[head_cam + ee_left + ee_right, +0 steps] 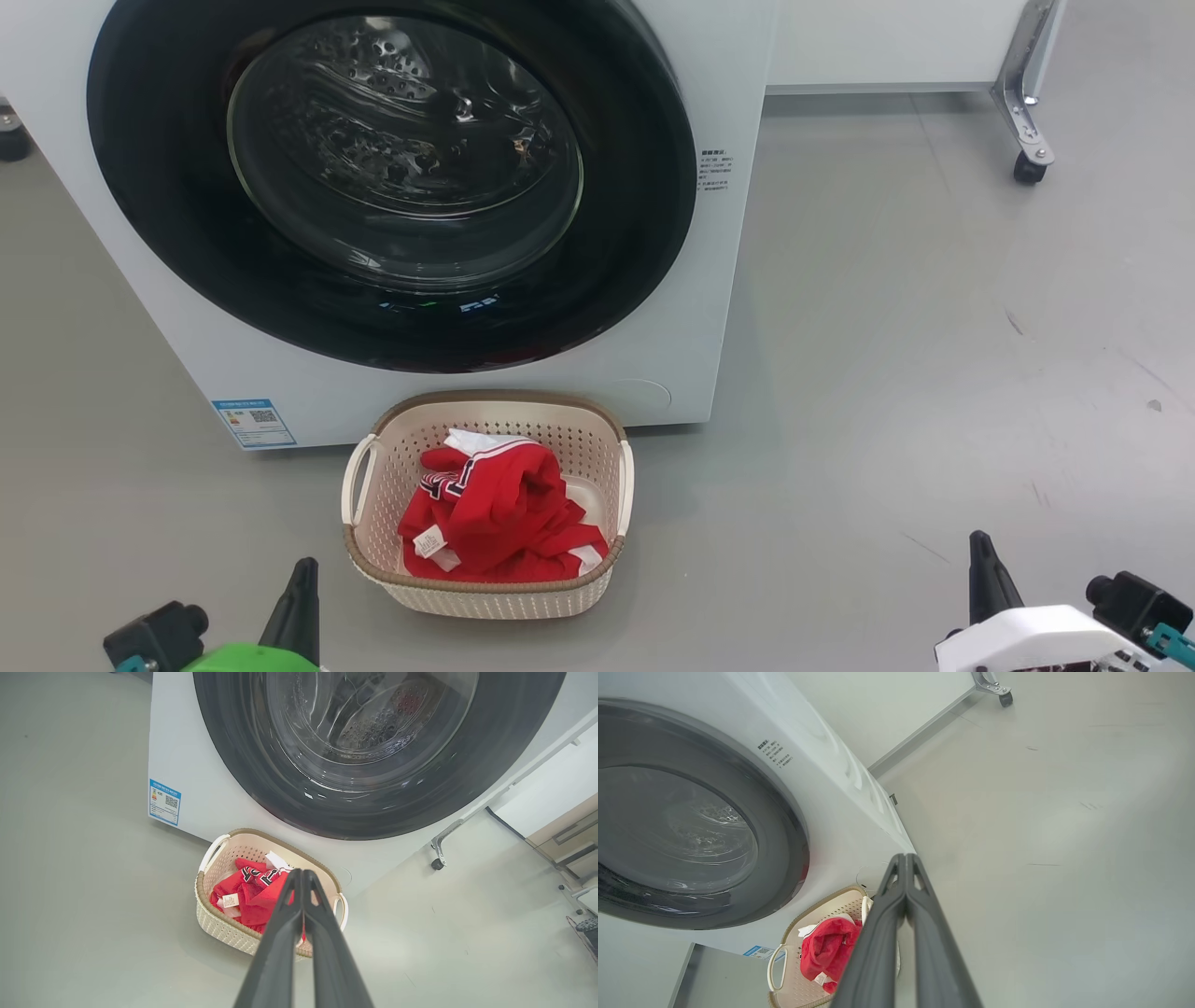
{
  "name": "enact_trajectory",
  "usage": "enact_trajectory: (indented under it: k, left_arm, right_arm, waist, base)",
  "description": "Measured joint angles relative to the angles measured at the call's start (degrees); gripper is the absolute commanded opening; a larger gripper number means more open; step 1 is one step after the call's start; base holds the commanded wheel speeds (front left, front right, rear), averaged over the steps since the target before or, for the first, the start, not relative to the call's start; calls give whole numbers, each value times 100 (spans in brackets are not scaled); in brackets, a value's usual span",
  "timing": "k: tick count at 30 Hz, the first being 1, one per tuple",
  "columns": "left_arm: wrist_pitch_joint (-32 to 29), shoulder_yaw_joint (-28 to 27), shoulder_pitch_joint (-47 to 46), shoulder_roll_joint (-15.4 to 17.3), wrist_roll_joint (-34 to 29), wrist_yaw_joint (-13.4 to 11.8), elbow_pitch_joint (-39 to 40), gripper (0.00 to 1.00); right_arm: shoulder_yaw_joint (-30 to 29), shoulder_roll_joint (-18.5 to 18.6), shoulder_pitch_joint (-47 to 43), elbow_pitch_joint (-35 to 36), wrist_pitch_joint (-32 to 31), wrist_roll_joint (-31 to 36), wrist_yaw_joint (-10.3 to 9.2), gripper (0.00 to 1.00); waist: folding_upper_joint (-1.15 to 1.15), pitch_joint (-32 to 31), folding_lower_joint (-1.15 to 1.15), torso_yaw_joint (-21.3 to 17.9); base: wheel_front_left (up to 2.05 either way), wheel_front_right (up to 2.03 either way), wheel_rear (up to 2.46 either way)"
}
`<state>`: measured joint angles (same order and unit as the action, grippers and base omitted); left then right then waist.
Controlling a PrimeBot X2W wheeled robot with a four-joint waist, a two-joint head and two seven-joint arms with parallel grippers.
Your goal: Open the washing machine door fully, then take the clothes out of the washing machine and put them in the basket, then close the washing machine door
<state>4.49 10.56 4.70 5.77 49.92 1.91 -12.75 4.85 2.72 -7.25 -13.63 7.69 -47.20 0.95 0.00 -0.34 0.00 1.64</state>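
Fingers of the left gripper [300, 873] were pressed together, tip to tip, with nothing held. It sat low at the left over grey floor [887, 373]. Blue sticker [253, 422] marked the lower left corner of the washing machine [579, 397]. Washing machine door [159, 187] lay flush against the white front, and the steel drum holes showed through its glass bowl [401, 149]. Basket [495, 602] stood on the floor just before the machine, below the door's lower edge. Clothes [504, 513] lay heaped inside it — red cloth, white trim, a small white label. Right gripper [905, 857] hung low at the right, well apart from the basket — closed and empty. Farther right, a metal leg on a castor [1027, 170] stood on the floor.
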Motion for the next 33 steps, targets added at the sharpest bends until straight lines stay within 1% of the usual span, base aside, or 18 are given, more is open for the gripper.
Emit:
enact_trajectory:
  k: [2,5,16,33]
  left_arm:
    - [-41,-48,-21,-4,180,25,-3,0]
    - [-69,-98,-36,-12,293,42,-11,0]
    - [-224,-318,-181,-68,1057,110,-68,0]
    - [-452,-669,-386,-108,2263,250,-147,0]
  right_arm:
    - [-27,9,27,-1,-36,-151,12,0]
    - [-58,16,44,-3,-91,-313,20,0]
    - [-216,58,238,-30,-281,-1157,143,0]
    - [-455,87,509,-73,-566,-2466,276,0]
  waist:
    - [0,2,0,-5]
    - [0,4,0,-11]
    - [0,13,0,-40]
    - [0,27,0,-86]
  base:
    - [0,0,0]
    - [0,0,0]
    - [0,0,0]
    - [0,0,0]
